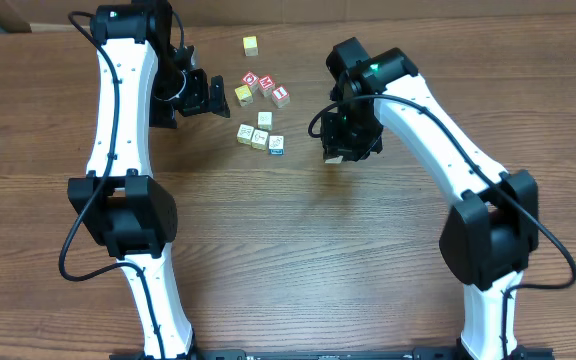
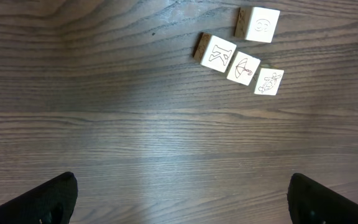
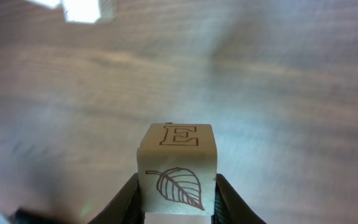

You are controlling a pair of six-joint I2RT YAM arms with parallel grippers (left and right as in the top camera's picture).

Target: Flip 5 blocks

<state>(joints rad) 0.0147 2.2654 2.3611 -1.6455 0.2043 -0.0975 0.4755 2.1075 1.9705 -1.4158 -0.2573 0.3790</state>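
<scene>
Four cream blocks sit in a cluster at the table's middle back: one alone (image 1: 265,119) and three in a row (image 1: 245,132), (image 1: 260,139), (image 1: 276,145), the last with a blue side. The left wrist view shows them at upper right (image 2: 263,25), (image 2: 216,53), (image 2: 244,67), (image 2: 269,81). My left gripper (image 1: 211,97) (image 2: 182,205) is open, left of the cluster, with nothing between its fingers. To the right of the cluster my right gripper (image 1: 338,150) (image 3: 178,202) is shut on another block (image 3: 178,165), which shows an "E" face and a leaf face, held above the blurred table.
Three red-and-white cubes (image 1: 267,84) and a yellow cube (image 1: 243,94) lie just behind the cream cluster. Another yellow cube (image 1: 251,45) sits farther back. Cardboard edges the table's far corners.
</scene>
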